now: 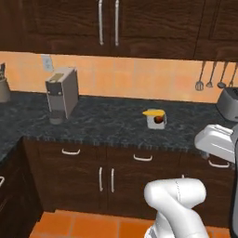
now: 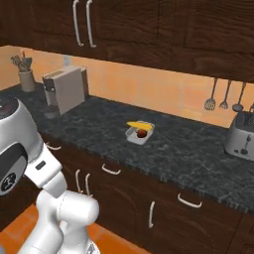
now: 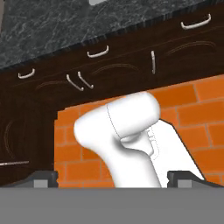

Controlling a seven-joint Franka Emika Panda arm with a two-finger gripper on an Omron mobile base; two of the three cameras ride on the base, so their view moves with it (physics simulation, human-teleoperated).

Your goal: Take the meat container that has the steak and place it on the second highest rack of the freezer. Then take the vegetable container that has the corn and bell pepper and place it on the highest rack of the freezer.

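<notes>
**Veg container is the target on the bench; hand spread and idle**

Vegetable container [image 2: 139, 133] sits mid-bench, well apart from the coffee machine [image 2: 64, 89] toward the left end and the toaster [image 2: 240, 134] at the right end. Corn [image 2: 137, 124] lies across its back rim, overhanging; bell pepper [image 2: 142, 133] sits inside next to it. No steak container or freezer in these views (so my read: this is the veg leg, or a detour before it).

Hand [image 3: 113, 177] is spread wide, holding nothing, pointed down at the cabinet fronts and orange floor, nowhere near the bench.

To do it well:
- Raise the hand over the bench front edge, come down on the container's near wall.
- Pinch a wall clear of the corn; bumping the cob could roll it off.
- Keep the container level while carrying.
</notes>
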